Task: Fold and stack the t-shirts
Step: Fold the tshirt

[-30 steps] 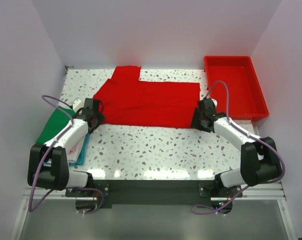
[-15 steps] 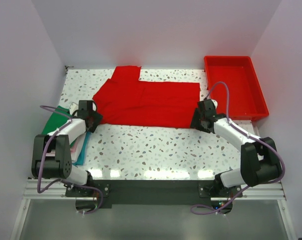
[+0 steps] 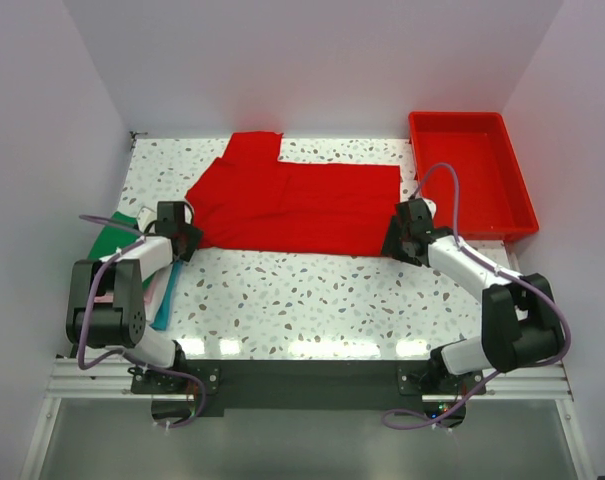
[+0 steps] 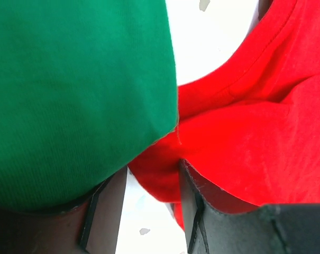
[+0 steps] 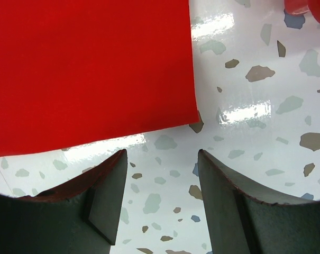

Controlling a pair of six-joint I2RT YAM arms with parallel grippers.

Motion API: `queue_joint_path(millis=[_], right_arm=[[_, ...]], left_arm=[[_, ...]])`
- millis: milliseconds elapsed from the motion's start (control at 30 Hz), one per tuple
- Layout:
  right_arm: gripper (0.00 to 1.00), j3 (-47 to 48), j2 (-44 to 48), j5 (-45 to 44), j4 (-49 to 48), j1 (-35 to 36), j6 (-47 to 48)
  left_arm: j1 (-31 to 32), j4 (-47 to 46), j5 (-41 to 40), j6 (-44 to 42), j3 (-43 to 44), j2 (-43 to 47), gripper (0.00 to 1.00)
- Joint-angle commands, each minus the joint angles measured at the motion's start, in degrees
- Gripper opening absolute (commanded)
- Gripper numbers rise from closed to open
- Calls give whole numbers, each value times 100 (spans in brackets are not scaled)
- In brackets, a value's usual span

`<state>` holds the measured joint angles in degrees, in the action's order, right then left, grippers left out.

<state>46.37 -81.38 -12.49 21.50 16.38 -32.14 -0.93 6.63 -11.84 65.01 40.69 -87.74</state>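
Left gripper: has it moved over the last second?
Yes. The left gripper has shifted slightly left, toward the green t-shirt, judged against the red t-shirt's unmoved corner.

Robotics lab test cell. Indicators:
- Plain pale walls (image 3: pixel 312 60) enclose the left, far and right sides.
- Two arms, left (image 3: pixel 142 262) and right (image 3: pixel 467 262), are bolted to a black plate (image 3: pixel 312 375) on a metal rail (image 3: pixel 92 378) at the near edge, with purple cables (image 3: pixel 452 195) exposed.
- The speckled table (image 3: pixel 312 300) carries a red shirt (image 3: pixel 302 205) and, far right, a plastic tray (image 3: pixel 467 170).
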Motion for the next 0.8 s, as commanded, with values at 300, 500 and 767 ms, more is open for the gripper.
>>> queue_joint_path(millis=[300,500,767], right_arm=[[60,460,-958,-500,-488,-12,-91],[48,698,-1274,-632,-445,-21,-38],[0,1084,-977,-368,284,-205,85]], left_arm=[[-74,-215,-425,-138,255,-471,36],[-74,-250,-302,-270,317,-603,15],[-21,127,-398,-463,572,-68,0]])
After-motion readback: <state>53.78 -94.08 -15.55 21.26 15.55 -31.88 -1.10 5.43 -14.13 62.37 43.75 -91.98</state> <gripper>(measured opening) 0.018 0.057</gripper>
